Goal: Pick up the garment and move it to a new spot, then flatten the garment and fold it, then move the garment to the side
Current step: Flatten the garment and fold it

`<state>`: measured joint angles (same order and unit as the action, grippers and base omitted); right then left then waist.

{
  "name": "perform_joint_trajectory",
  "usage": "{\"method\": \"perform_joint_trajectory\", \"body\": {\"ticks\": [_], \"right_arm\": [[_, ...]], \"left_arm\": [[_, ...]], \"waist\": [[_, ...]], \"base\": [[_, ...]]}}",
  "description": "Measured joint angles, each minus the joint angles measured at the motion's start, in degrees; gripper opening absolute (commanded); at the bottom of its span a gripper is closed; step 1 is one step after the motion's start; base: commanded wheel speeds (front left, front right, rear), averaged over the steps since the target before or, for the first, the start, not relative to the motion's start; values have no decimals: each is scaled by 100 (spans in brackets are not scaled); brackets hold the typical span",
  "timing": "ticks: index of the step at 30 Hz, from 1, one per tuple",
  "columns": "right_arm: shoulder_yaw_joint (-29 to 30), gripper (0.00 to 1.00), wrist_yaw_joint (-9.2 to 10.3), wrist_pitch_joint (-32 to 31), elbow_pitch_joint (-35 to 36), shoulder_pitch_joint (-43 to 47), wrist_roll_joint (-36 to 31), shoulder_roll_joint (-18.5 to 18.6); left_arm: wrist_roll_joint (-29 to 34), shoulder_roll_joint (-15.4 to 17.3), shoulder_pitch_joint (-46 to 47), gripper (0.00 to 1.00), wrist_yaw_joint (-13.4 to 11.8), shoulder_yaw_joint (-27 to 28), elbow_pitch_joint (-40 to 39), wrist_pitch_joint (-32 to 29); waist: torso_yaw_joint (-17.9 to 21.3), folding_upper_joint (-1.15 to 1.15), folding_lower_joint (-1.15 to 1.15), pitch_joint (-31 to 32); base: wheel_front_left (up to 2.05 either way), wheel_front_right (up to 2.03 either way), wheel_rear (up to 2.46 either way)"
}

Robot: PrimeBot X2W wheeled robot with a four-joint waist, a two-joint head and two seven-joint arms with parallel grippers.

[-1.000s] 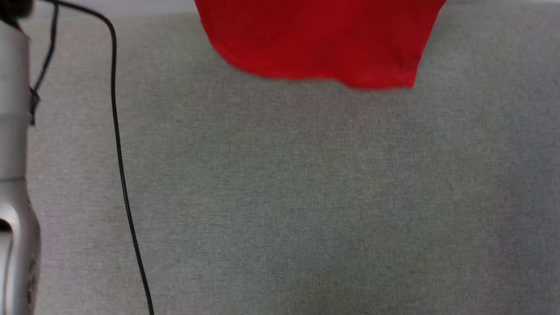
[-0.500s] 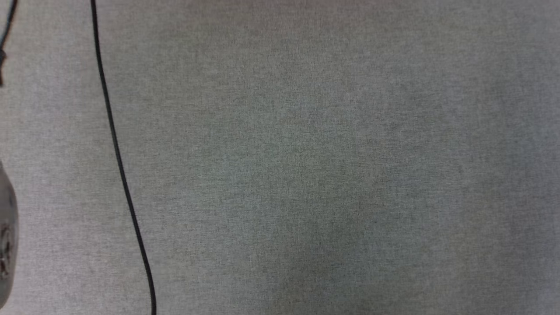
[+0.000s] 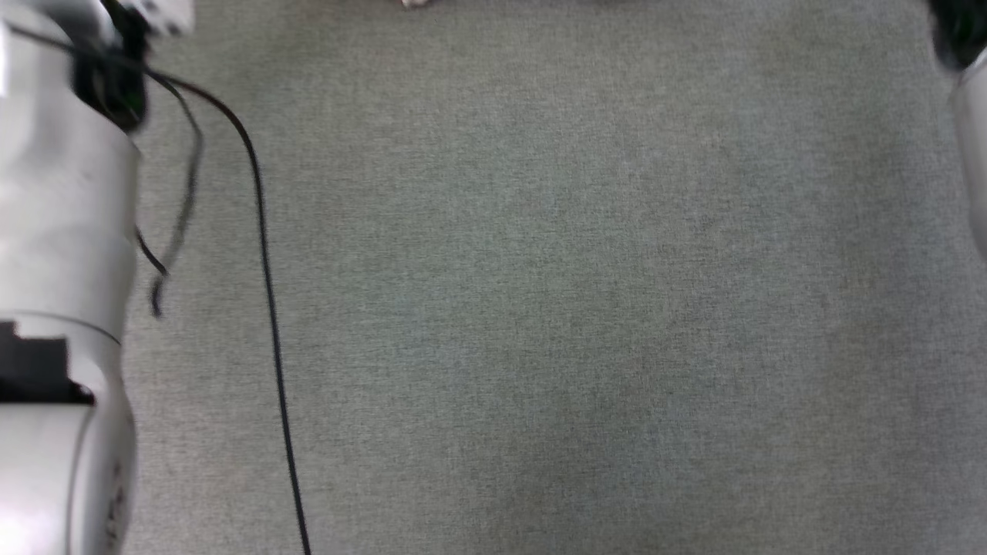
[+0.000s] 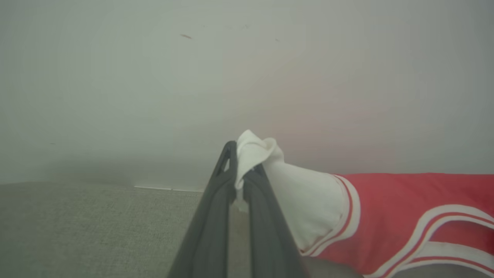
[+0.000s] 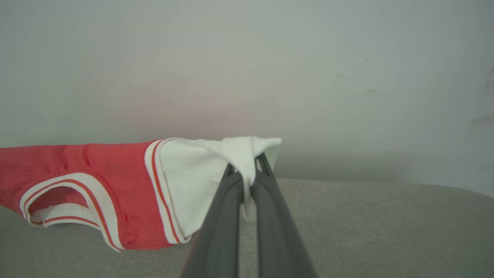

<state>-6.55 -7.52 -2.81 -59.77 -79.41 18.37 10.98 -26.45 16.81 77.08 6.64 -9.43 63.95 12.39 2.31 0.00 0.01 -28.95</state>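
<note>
Pinching left gripper [image 4: 241, 170]: closed on garment [image 4: 386, 200] sleeve, red body at 3 o'clock.
Right gripper [image 5: 247, 170]: closed on opposite sleeve.

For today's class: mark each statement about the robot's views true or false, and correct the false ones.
1. The left gripper is shut on a white sleeve of the garment. True.
2. The right gripper is open and holds nothing. False: it is shut on the garment's other white sleeve.
3. The garment's body is blue. False: it is red, with red-and-white stripe trim.
4. In the head view a black cable runs over the grey fabric surface. True.
</note>
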Motion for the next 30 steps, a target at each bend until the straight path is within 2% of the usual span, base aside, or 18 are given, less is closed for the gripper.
{"method": "perform_joint_trajectory", "body": {"ticks": [9,18,24,30], "right_arm": [[-508,0,1,583,86,1720,768,309],[-887,0,0,816,973,3453,1337,679],[-693,0,-1,672,1846,4678,1402,956],[-101,0,-1,38,2971,6131,1165,978]], "left_arm": [[-194,-227,-1466,0,73,8,-62,249],[-65,-133,-3641,0,16,481,-1669,259],[82,-285,-4995,0,-152,628,-2720,260],[105,-333,-6285,0,-426,645,-3629,170]], "waist": [[-162,0,-1,486],[-170,1,-2,1248],[-192,0,-2,1737],[-233,0,-3,2201]], "base": [[0,0,0],[0,0,0],[0,0,0],[0,0,0]]}}
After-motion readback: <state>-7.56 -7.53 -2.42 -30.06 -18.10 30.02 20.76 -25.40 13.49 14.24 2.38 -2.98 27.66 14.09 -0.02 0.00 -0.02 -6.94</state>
